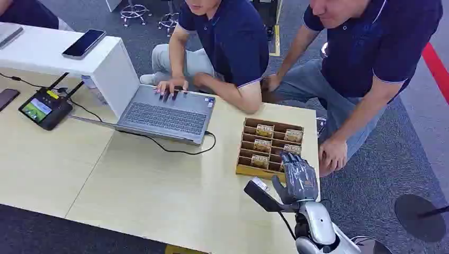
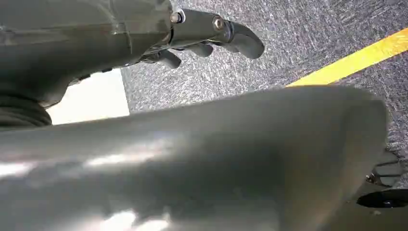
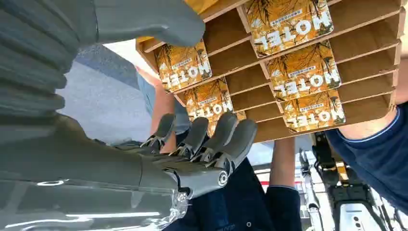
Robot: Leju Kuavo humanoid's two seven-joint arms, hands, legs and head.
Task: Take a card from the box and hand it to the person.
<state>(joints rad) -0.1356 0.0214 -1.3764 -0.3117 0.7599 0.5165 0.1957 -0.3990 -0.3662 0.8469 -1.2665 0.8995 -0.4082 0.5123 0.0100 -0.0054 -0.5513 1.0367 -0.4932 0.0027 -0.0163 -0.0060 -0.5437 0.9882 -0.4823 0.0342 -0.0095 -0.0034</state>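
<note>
Our right hand (image 1: 299, 177) hovers unclenched, holding nothing, over the box (image 1: 249, 142) at the table's (image 1: 159, 190) right edge; its wrist view reveals cards (image 3: 302, 77) printed "MOTEL".

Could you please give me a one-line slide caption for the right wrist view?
The right hand, fingers apart, reaches toward a wooden slotted box holding orange "MOTEL" cards.

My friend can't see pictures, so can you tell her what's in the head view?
The robot's right hand reaches over a wooden box of cards on a pale table. Two people in navy shirts sit beyond it, one touching an open laptop.
</note>
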